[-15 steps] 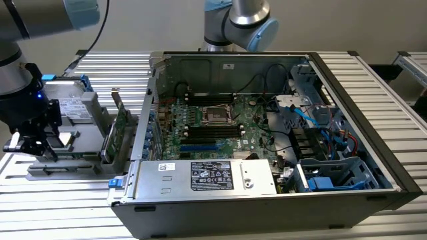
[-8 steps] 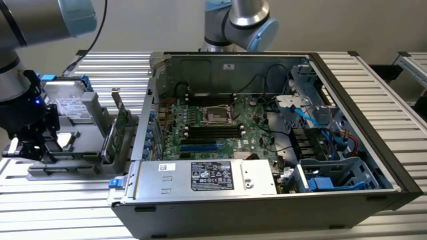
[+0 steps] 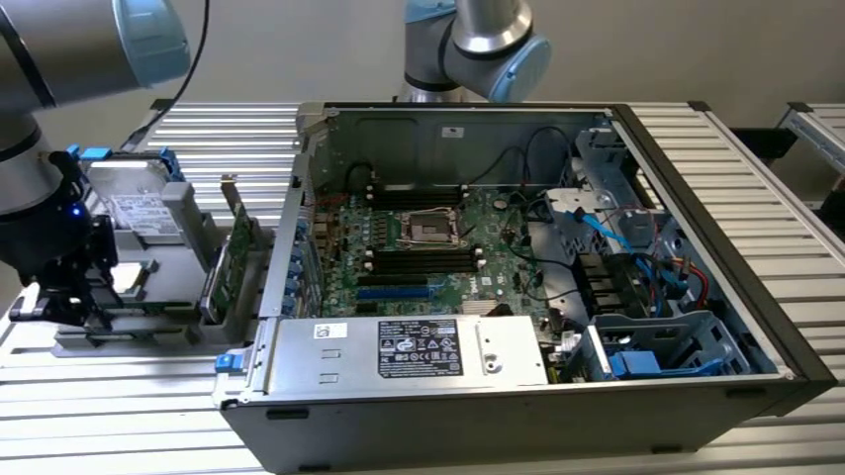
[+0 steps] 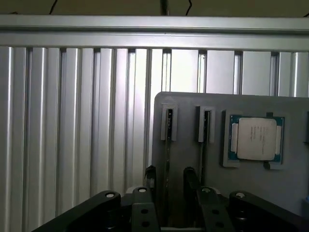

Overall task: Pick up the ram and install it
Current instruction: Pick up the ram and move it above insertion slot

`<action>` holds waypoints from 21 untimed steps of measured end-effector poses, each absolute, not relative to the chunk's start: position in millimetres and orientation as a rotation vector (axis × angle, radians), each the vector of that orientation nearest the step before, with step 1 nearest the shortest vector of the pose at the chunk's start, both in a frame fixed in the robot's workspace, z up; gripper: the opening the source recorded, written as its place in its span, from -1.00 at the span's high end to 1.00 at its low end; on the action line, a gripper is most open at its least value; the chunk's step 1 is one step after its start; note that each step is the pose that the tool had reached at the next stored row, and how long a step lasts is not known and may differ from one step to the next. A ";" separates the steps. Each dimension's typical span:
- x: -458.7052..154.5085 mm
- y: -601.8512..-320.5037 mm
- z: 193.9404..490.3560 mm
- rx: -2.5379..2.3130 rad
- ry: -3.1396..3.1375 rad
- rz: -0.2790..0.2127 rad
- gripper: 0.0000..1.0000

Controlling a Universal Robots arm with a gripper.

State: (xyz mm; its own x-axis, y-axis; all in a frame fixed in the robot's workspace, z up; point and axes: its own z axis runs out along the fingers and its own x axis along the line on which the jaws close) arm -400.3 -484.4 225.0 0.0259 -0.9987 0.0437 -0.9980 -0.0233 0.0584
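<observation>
In the exterior view, we see the gripper [image 3: 62, 297] down low over the gray holder [image 3: 133, 341]. The holder sits on the surface [image 3: 119, 416] at the exterior view's left, beside the open computer case [image 3: 528, 435]. It keeps its parts standing up, so we think they are easy to grab. In the wrist view, the ram [image 4: 167, 150] stands on its thin edge in a slot of the holder [image 4: 188, 104]. The gripper [image 4: 169, 175] is spread apart, one finger on each side of the ram, and we think it is not squeezing yet. A square chip [image 4: 254, 137] rests in its own pocket nearby.
</observation>
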 end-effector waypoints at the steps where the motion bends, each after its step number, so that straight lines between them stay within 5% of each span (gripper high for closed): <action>1: -400.4 -484.6 223.5 2.205 -2.135 -0.014 0.27; 21: -401.6 -486.1 193.8 2.272 -2.065 -0.009 0.27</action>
